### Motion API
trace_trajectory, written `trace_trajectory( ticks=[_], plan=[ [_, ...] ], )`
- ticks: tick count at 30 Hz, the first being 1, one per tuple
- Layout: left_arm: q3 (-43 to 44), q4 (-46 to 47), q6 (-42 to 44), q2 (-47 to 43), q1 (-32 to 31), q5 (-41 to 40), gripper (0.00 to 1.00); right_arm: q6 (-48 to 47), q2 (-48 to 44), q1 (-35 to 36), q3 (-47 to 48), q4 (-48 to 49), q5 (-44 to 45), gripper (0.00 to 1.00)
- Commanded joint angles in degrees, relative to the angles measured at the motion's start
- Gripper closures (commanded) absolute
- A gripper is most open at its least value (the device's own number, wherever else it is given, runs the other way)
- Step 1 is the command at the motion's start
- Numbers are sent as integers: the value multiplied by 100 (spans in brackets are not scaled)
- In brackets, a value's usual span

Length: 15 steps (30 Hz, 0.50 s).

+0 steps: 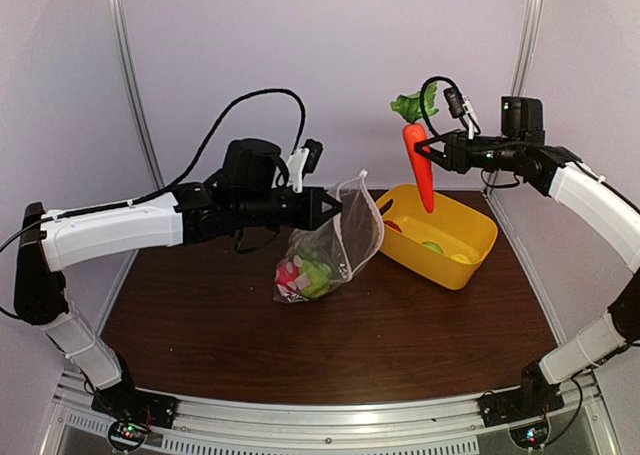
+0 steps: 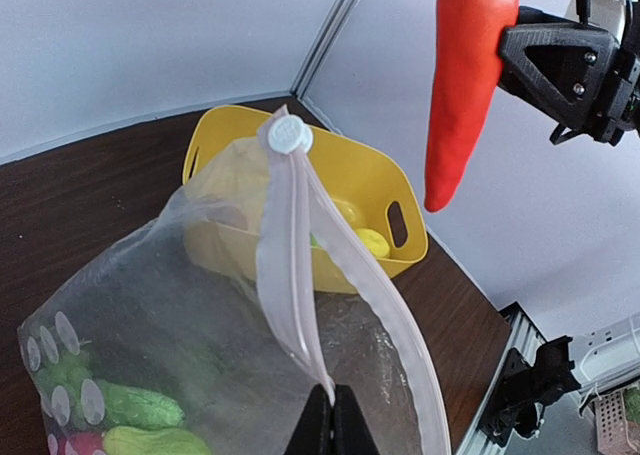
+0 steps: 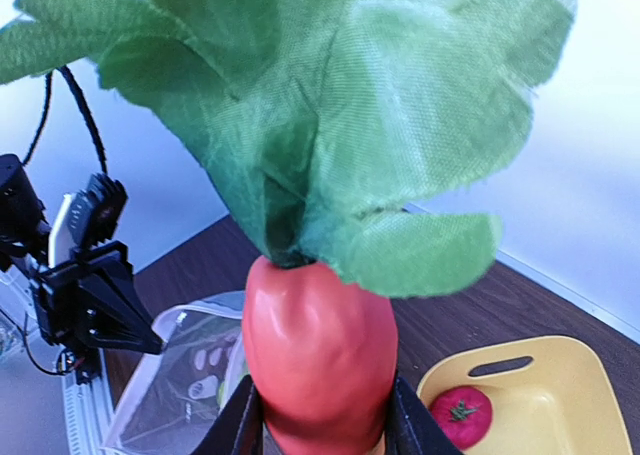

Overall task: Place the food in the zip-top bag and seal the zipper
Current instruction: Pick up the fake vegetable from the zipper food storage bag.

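We note dark brown wooden table well below left jaws and right jaws, surface matt with faint sheen. Plain pale lilac-white back wall behind both. Grey metal upright in back corner, far to left of left jaws. Second upright in other corner, to right of right jaws. Ribbed aluminium rail along table's near edge, below and nearer than both. Light even, diffuse; we see only soft shadows on table.

Lab booth: white walls, aluminium rail

No text, label or number can be read anywhere.
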Motion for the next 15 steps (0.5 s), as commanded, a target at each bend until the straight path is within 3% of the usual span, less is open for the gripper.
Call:
trace_trajectory(
  ticks=[1,10,15],
  plan=[
    [262,332,-47,124,32,-133,100,902,-108,207,-304,1004,-679,88],
    [377,427,-246,222,38,-66,100,2651,187,744,-597,3111,-1473,93],
    [407,462,-298,252,41,-69,100,2791,387,1003,-316,3354,-1568,94]
  ],
)
